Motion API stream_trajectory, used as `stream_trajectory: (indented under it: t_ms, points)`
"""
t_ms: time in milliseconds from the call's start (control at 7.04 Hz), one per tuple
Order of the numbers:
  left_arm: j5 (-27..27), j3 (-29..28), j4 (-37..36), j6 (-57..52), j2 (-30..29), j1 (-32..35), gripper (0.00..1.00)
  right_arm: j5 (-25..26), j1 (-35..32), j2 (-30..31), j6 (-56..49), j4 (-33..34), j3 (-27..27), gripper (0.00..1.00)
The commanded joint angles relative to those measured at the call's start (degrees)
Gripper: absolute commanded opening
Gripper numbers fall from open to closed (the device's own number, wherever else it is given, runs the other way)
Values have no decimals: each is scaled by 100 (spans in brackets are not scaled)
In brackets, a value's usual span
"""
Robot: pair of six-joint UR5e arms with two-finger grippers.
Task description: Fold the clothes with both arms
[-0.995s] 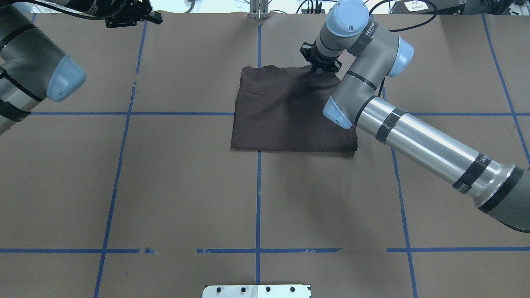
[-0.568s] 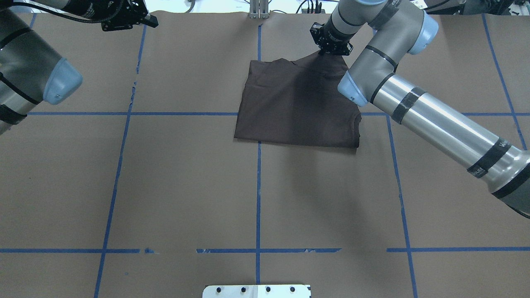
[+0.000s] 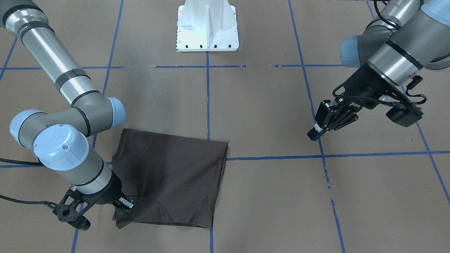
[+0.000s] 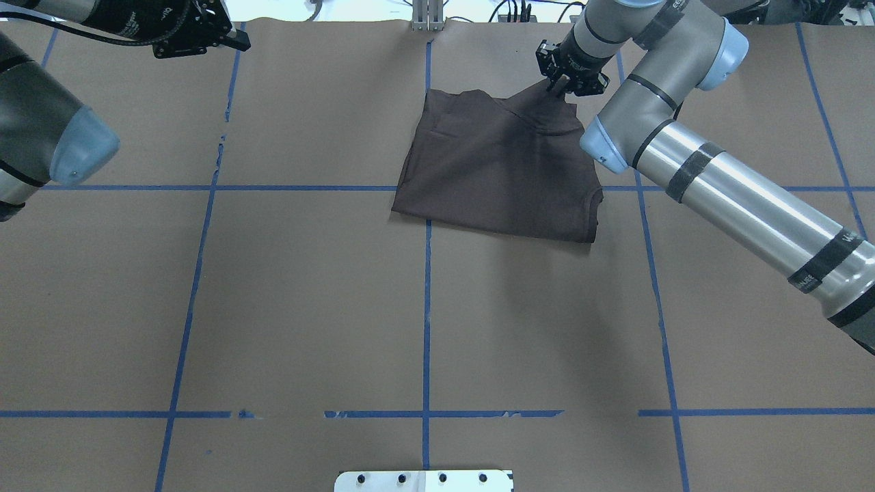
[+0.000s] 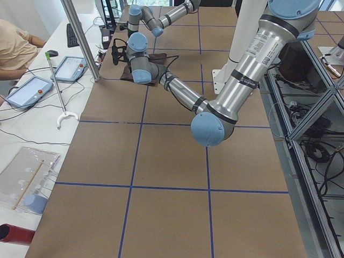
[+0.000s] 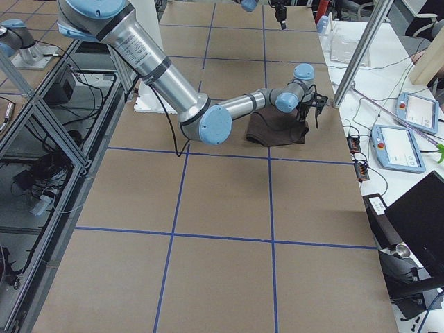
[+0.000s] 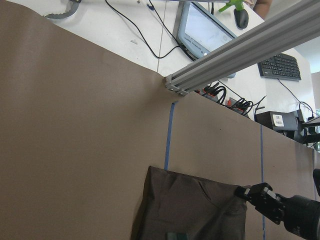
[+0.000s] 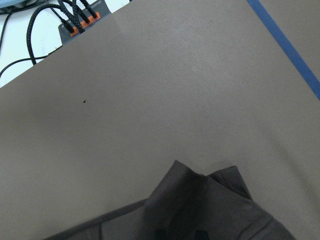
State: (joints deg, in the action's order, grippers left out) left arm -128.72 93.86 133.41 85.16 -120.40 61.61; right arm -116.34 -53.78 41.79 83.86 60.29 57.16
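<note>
Now R end effector [image 4: 561,83] letting go of T-shirt [image 4: 499,171] edge; L end effector [image 3: 314,133] fingers together.

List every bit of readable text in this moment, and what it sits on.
"WA...": pale print on a black band of the right arm; the rest is unreadable.
Too small to read: a printed label on the left arm.
Blurred: small pale print on the body of the left gripper.
None showing: logo or label text on the T-shirt.

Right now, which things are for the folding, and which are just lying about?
For the job: T-shirt; right gripper, releasing it; left gripper.

Lying about: tablet; keyboard; red tube.
</note>
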Motion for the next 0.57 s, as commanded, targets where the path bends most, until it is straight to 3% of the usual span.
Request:
stream_trajectory:
  t_ms: [0,284,426]
  points:
    - [22,124,-52,0,78,9,0,-55,-114,-13,-2,0,-12,100]
    - [31,168,-61,-8,201,0,0,-143,-115,161,77,-8,284,100]
    - [22,168,-61,0,245,0,0,-309,-80,519,313,70,1044,100]
